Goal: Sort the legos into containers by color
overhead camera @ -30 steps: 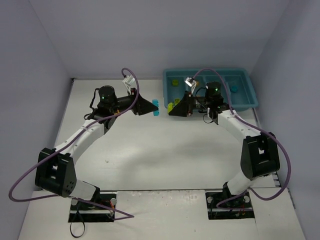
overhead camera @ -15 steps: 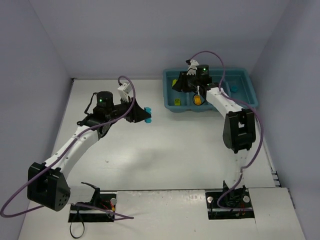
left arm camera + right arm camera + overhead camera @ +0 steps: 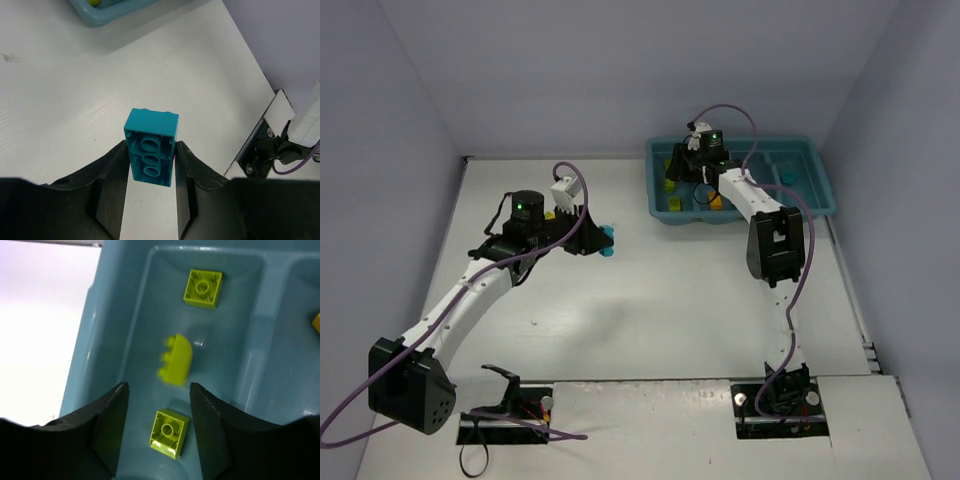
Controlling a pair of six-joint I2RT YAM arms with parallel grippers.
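Observation:
My left gripper [image 3: 150,165] is shut on a cyan-blue lego [image 3: 151,149], held above the white table. In the top view it [image 3: 601,240] sits left of the teal tray [image 3: 825,190], with the cyan lego [image 3: 608,241] at its tip. My right gripper [image 3: 159,387] is open over the tray's leftmost compartment [image 3: 125,330]. Below it lie two green legos [image 3: 203,288] [image 3: 170,432]. A third green lego [image 3: 177,360] shows blurred between them. In the top view the right gripper [image 3: 678,172] is over the tray's left end.
An orange lego [image 3: 716,203] lies in the second compartment and a cyan one [image 3: 787,177] near the tray's right end. The tray's corner [image 3: 100,15] shows at the top of the left wrist view. The table's edge [image 3: 257,117] and an arm mount [image 3: 277,150] are at its right.
My right gripper moved from the tray's front to over its leftmost compartment and opened; a green lego left it. My left gripper drew back left, away from the tray, with the cyan lego.

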